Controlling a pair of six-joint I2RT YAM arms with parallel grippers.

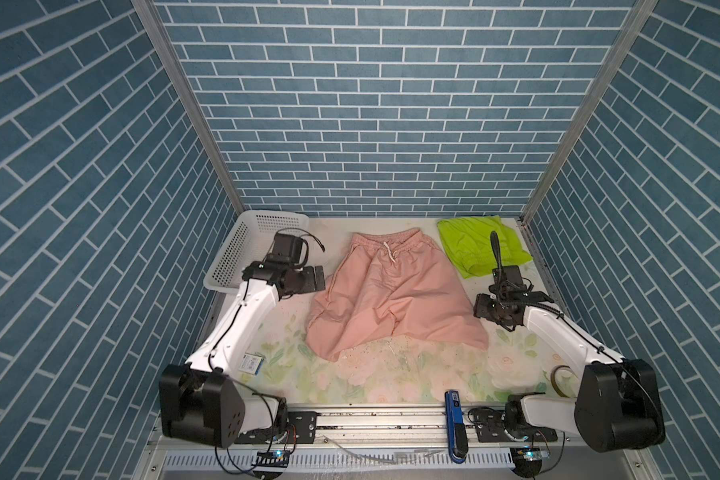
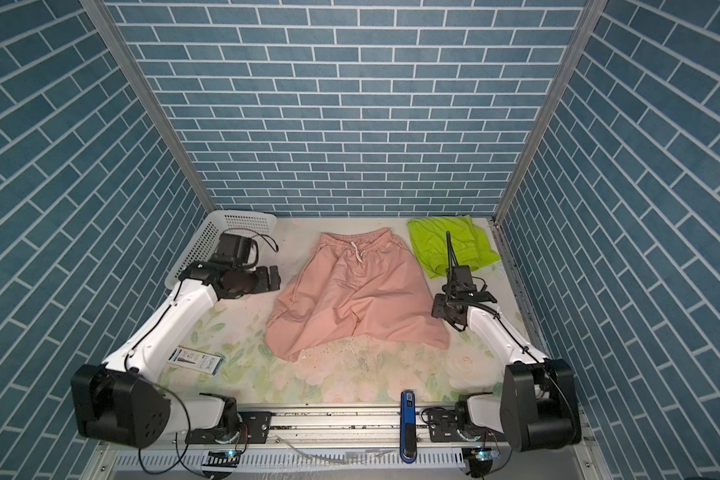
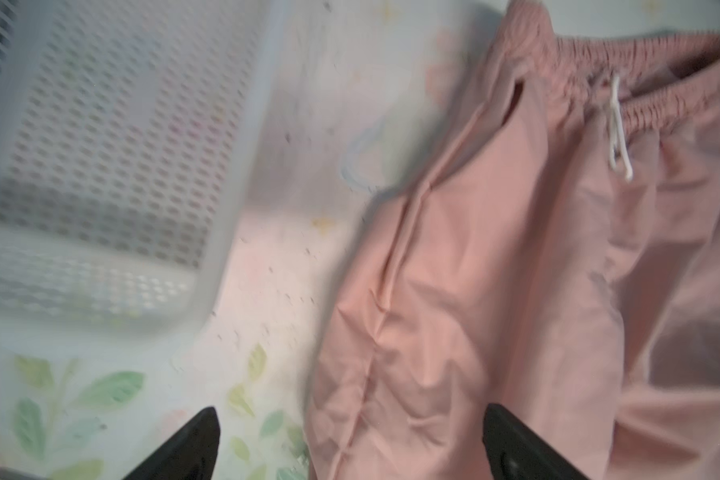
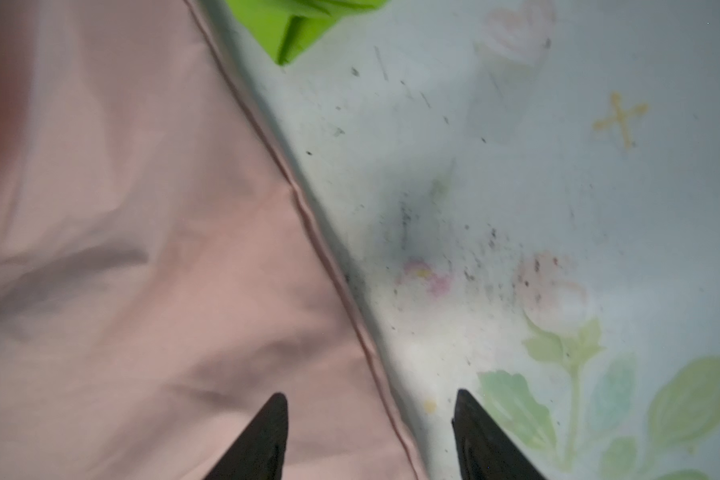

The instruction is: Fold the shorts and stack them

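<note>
Blue brick-print walls [image 1: 371,124] enclosed a floral tabletop [image 1: 391,382], its near strip, 6 o'clock, mostly bare. At centre the pink shorts [image 1: 391,299] lay spread, unfolded, waistband toward 12. The left hand [image 1: 320,280] at 9 and right hand [image 4: 371,409] at 3 hung wide and empty astride its side edges; pinching those edges seemed next. The green shorts [image 1: 481,245], seemingly folded, sat at 1, a basket [image 1: 242,249] at 11.

Salmon-pink shorts [image 1: 385,299] lie spread open and wrinkled at mid-table, gathered waistband and white drawstring toward the back wall, legs splayed toward the front. Neon lime-green shorts [image 1: 481,245] sit bunched in the far right corner, just beside them.
</note>
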